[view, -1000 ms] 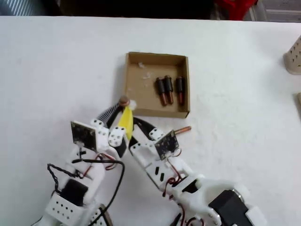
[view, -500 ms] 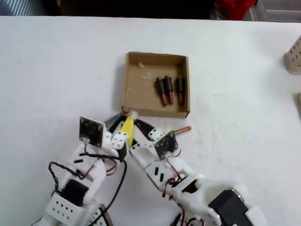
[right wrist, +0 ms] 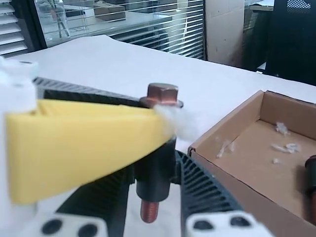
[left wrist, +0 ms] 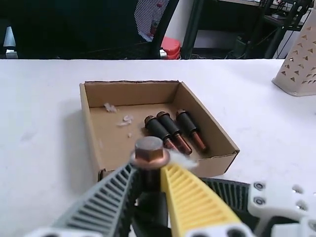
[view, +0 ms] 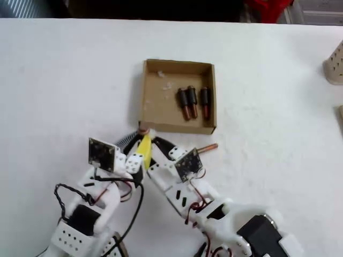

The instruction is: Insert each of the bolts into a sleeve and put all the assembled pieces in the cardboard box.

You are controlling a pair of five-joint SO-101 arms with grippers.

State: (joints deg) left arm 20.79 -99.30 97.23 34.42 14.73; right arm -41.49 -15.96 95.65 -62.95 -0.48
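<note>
My left gripper (view: 141, 138) (left wrist: 149, 170), with one grey and one yellow finger, is shut on a copper bolt (left wrist: 149, 150) (right wrist: 162, 95) just under its hex head, close to the cardboard box's (view: 179, 63) near wall. The bolt stands upright through a black sleeve (right wrist: 155, 173), and its threaded tip pokes out below. My right gripper (view: 155, 143) (right wrist: 155, 165) has its black fingers shut on that sleeve from both sides. Three assembled pieces (view: 192, 101) (left wrist: 173, 129) lie inside the box. A loose copper bolt (view: 206, 148) lies on the table beside the right arm.
A beige perforated object (view: 335, 64) (left wrist: 298, 69) stands at the table's far right edge. Black cables (view: 128, 214) loop beside the left arm's base. Small white scraps (left wrist: 118, 113) lie on the box floor. White table stretches to the left and right of the box.
My left gripper has carried the bolt down and toward the right gripper, so the hex head sits lower and nearer the box's near wall. The right arm has kept still.
</note>
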